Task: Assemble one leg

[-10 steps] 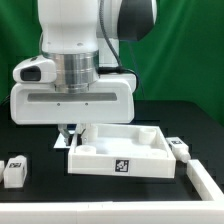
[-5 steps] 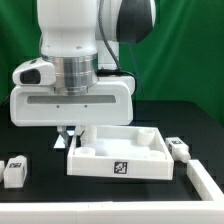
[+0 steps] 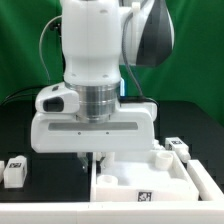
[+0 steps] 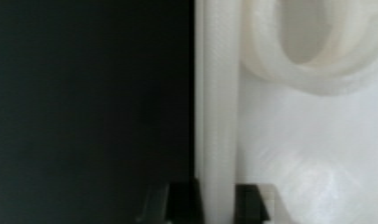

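White, smooth plastic panel (image 4: 321, 150) is pinched by its thin rim in the hand (image 4: 211, 203).

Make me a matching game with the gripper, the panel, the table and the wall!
Things:
1. gripper
2. panel
3. table
4. wall

Colour or state:
A. green
B. black
C. white, with round sockets
D. closed on the panel's edge

Pairs: 1-D, 2-C, 3-B, 4-A
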Robot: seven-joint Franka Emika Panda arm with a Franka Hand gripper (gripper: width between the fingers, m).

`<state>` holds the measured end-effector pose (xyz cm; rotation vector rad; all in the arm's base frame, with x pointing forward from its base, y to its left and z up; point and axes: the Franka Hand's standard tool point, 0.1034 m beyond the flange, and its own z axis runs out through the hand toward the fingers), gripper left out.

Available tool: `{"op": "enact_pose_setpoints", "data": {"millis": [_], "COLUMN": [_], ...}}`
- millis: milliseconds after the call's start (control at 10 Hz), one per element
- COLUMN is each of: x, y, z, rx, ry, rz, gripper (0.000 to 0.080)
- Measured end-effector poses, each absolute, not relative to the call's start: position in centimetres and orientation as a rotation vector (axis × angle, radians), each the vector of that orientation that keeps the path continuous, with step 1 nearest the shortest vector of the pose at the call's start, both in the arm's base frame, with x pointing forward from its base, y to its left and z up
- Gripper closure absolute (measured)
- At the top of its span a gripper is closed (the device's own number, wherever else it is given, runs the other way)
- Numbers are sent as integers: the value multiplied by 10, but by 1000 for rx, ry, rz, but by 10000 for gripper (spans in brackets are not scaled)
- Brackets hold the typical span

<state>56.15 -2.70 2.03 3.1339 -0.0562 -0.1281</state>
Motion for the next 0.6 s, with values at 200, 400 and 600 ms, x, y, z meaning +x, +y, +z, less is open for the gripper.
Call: {"op": "enact_pose_setpoints", "data": {"millis": [200,400,600], "x": [569,576,576], "y": [-20,-20,-20], "z": [20,13,11], "rx": [3125,3121,3119], "ry": [-46,-16,-17], "rz": [-100,-19,-18], "gripper": [748,748,745]}}
